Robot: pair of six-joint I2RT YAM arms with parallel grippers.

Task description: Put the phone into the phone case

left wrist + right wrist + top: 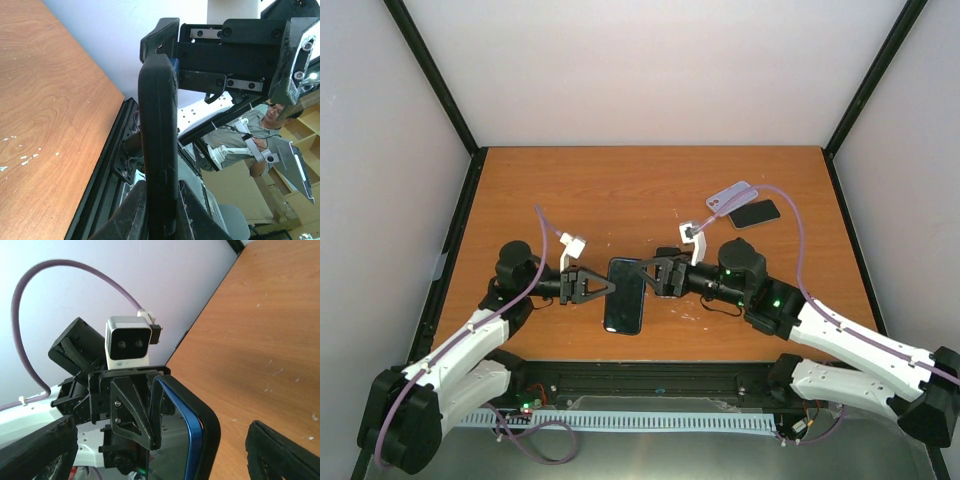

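Near the counter's (620, 190) middle, the left gripper (607, 284) has its jaws clamped on one side of the black phone case (623, 297), with the blue-edged phone (192, 445) seated inside it. The right gripper (646, 272) faces the opposite side, jaws spread wide and holding nothing.

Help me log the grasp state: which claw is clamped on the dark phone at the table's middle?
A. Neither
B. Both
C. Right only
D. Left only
D: the left claw pinches the phone by its edge; the right claw has its fingers spread wide apart around it.
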